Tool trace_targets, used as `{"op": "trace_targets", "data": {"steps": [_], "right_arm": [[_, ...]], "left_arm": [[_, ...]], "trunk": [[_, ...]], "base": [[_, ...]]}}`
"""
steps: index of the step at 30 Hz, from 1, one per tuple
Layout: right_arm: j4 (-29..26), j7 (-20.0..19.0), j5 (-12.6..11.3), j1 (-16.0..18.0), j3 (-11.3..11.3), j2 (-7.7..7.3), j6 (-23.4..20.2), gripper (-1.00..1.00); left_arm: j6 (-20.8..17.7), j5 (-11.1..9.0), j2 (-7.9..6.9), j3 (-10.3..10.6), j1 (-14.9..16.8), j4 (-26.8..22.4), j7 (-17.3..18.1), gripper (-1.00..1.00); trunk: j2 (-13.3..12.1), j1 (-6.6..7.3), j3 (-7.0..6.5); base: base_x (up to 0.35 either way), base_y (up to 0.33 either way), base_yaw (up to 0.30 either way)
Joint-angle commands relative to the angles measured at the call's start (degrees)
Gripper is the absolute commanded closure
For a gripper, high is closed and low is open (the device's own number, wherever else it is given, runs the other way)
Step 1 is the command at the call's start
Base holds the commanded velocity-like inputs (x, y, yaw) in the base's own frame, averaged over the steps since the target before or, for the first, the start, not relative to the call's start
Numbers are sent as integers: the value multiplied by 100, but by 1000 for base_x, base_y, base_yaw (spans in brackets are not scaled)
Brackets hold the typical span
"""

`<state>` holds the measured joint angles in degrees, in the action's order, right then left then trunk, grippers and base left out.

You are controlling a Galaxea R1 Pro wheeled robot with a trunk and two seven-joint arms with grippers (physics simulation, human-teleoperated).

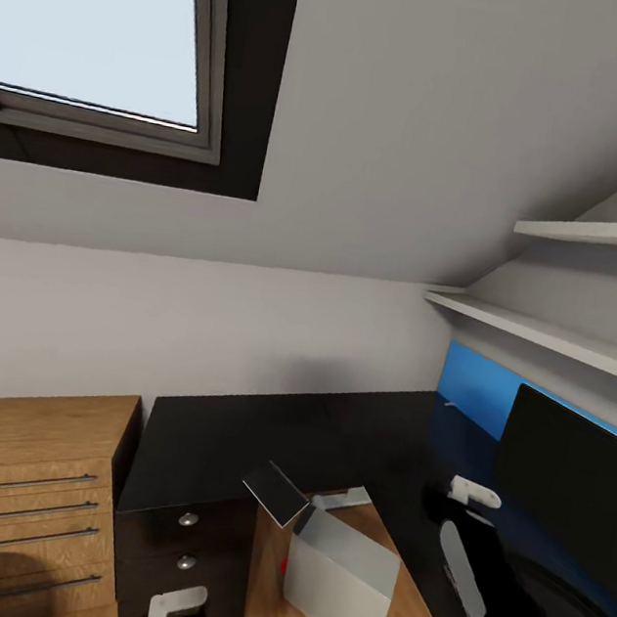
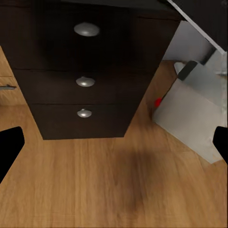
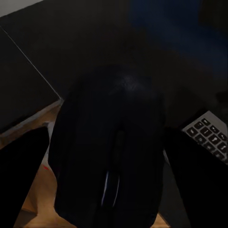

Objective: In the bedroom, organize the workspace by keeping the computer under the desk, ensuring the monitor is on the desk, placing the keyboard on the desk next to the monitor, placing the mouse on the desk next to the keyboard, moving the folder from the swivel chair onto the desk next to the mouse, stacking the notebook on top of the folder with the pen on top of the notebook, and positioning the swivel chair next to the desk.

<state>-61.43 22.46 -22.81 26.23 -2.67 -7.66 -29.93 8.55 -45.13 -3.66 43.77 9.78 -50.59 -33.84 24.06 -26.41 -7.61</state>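
right gripper [image 3: 107, 156] seemingly around mouse [image 3: 111, 142]

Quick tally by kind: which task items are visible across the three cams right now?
desk: 1
computer: 1
monitor: 1
mouse: 1
keyboard: 1
Total: 5
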Motion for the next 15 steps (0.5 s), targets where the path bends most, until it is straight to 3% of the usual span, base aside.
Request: {"op": "trace_targets", "data": {"steps": [1, 4, 5, 9, 12, 15], "right_arm": [[73, 58, -54, 3, -28, -7, 25, 100], [392, 57, -50, 8, -38, -7, 193, 100], [587, 60, -48, 12, -40, -7, 366, 100], [997, 59, -48, 36, -43, -7, 581, 100], [1344, 58, -41, 64, -46, -8, 767, 100], [1489, 57, -8, 91, -47, -8, 872, 100]], "left_arm": [[49, -66, -52, 59, 7, -116, -33, -100], [49, -82, -356, 143, -70, -774, -35, -100], [44, -94, -713, 303, -295, -1551, -42, -100], [51, -107, -1148, 609, -510, -2386, -56, -100], [58, -115, -1299, 800, -556, -2650, -60, -100], [64, -117, -1343, 878, -567, -2728, -61, -100]], "trunk": [[5, -2, 3], [5, -2, 3], [5, -2, 3], [5, -2, 3], [5, -2, 3], [5, -2, 3]], "base": [[0, 0, 0], [0, 0, 0], [0, 0, 0], [0, 0, 0], [50, 0, 0], [206, 0, 0]]}}
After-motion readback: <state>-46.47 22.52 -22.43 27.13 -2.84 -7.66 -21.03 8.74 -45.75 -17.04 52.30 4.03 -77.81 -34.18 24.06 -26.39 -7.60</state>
